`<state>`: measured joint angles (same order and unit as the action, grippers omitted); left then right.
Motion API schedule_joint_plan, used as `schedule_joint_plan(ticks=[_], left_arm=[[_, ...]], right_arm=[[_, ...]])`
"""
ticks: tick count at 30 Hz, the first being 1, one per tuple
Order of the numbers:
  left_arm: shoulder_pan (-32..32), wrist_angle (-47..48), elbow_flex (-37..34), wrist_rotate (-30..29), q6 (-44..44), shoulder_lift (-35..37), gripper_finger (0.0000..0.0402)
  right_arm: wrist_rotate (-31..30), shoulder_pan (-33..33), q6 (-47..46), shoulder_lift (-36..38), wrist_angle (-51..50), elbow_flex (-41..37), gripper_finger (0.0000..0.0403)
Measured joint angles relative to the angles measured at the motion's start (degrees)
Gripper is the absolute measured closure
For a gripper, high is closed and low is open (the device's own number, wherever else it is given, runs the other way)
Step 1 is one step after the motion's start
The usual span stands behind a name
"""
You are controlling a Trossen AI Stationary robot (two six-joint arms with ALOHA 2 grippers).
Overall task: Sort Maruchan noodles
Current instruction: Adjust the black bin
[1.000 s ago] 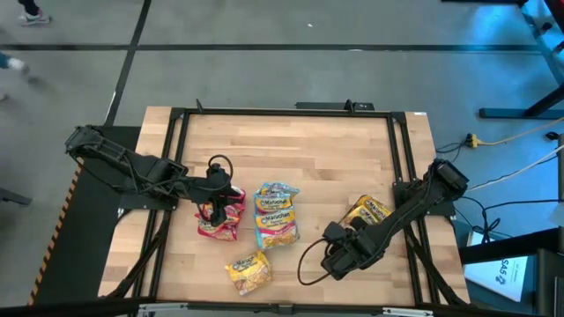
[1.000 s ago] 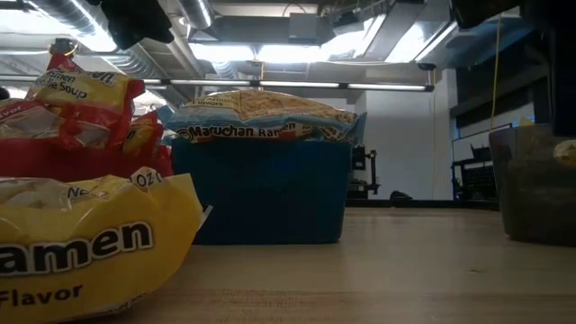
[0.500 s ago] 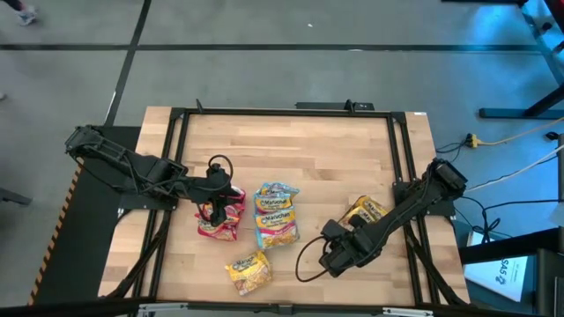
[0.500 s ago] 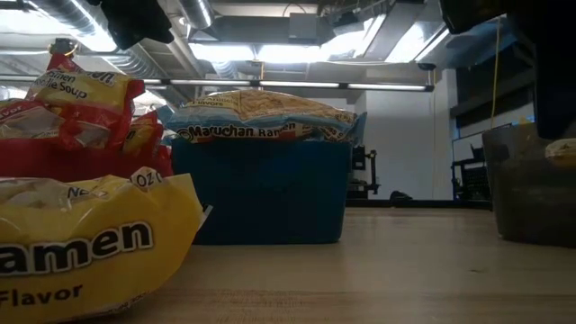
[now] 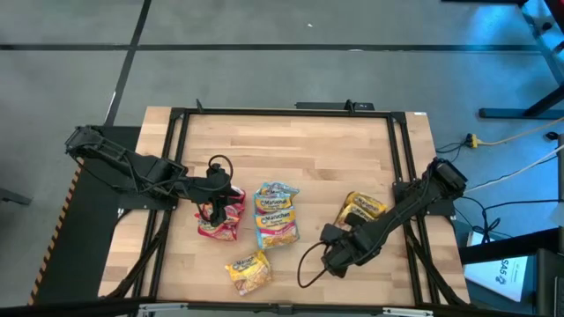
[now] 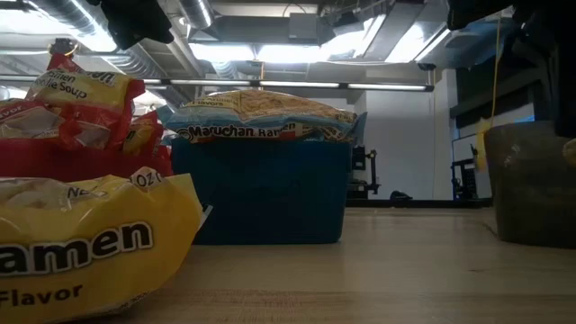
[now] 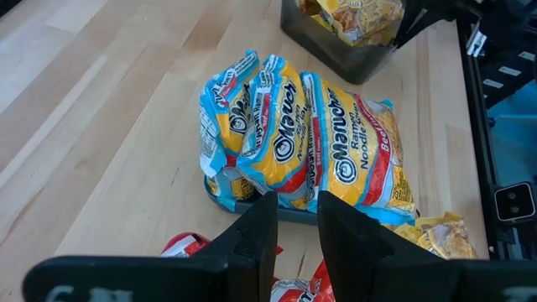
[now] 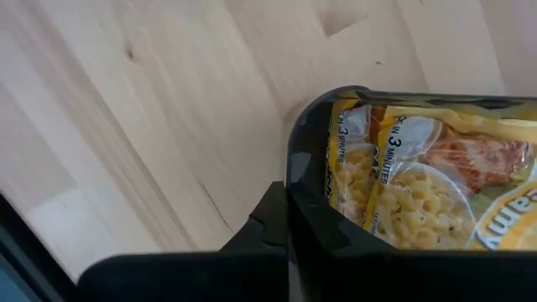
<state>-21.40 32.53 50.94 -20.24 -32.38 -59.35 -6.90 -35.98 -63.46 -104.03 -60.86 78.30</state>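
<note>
Dark grey plastic is what the right hand (image 5: 337, 257) has closed on: its fingers are pinched together over the near wall of the grey tray (image 8: 312, 159), which holds yellow Maruchan packets (image 8: 419, 176) and sits on the desk (image 5: 300, 150) toward its right edge. From that hand the tray runs away toward the back of the desk, at an angle to the arm. The one loose yellow packet (image 5: 248, 270) lies at the front of the desk, left of the right hand, with bare wood between. The left hand hovers over the red packets (image 5: 222, 217), fingers slightly apart and holding nothing that shows. Between the two sits the blue tray (image 7: 252, 205), piled with blue-edged packets (image 5: 276, 216), the likeliest thing to get in the way.
</note>
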Motion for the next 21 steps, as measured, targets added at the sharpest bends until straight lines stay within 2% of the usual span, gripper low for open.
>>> schedule_joint_plan(ticks=[10, 21], left_arm=[[0.0, 0.0, 0.0, -0.01, 0.0, 0.0, 0.0321], [0.01, 0.0, 0.0, -0.01, -0.07, 0.0, 0.0321]], right_arm=[[4.27, 2.58, 16.42, 0.04, -0.24, 0.02, 0.0402], [6.14, 3.88, 27.08, 0.04, -0.04, 0.0, 0.0402]])
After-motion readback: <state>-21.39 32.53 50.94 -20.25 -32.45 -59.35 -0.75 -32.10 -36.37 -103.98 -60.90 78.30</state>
